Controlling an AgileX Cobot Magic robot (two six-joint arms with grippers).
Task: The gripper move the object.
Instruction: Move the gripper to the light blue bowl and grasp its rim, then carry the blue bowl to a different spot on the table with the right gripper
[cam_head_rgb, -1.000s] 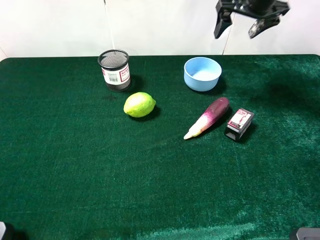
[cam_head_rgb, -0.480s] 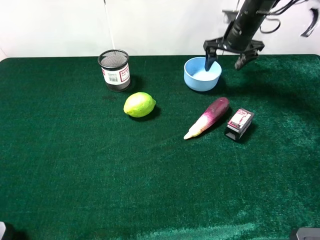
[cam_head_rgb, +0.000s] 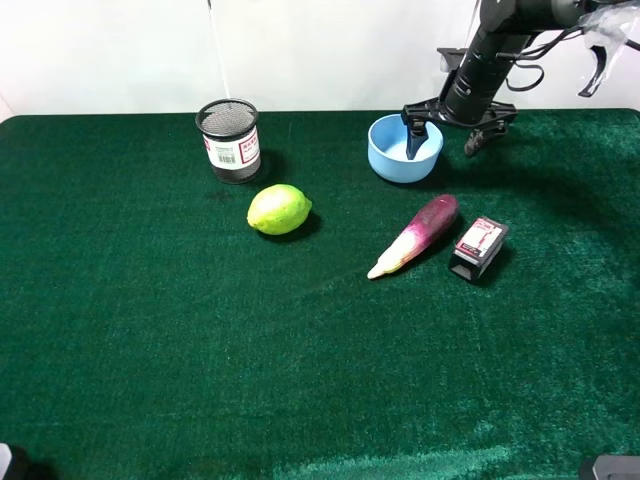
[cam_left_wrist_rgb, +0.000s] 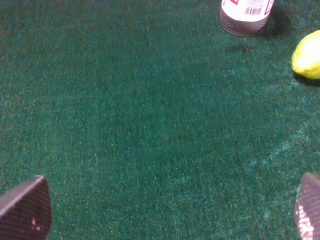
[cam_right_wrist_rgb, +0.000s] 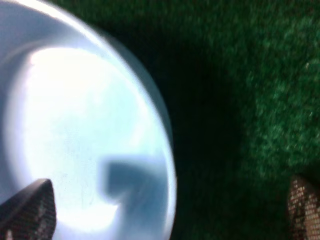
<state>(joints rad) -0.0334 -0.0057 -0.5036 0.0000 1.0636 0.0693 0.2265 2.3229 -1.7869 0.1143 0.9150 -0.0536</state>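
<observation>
Setting: robot manipulation test bench, lab type. Bench top (cam_head_rgb: 150, 350) is covered edge to edge in dark green felt, with a plain white wall (cam_head_rgb: 320, 50) behind the far edge. Unrelated props sit across the far half: black mesh cup (cam_head_rgb: 229, 140), lemon (cam_head_rgb: 279, 209), light-blue bowl (cam_head_rgb: 395, 165), purple-and-white toy vegetable (cam_head_rgb: 414, 236), small black box (cam_head_rgb: 478, 246). A cabled black robot arm (cam_head_rgb: 480, 65) hangs near the far right corner.

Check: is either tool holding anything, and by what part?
Nothing is held. Right tool is open astride the wall of the blue bowl, one finger inside and one outside, not clamped. Left tool is open over the cloth.
</observation>
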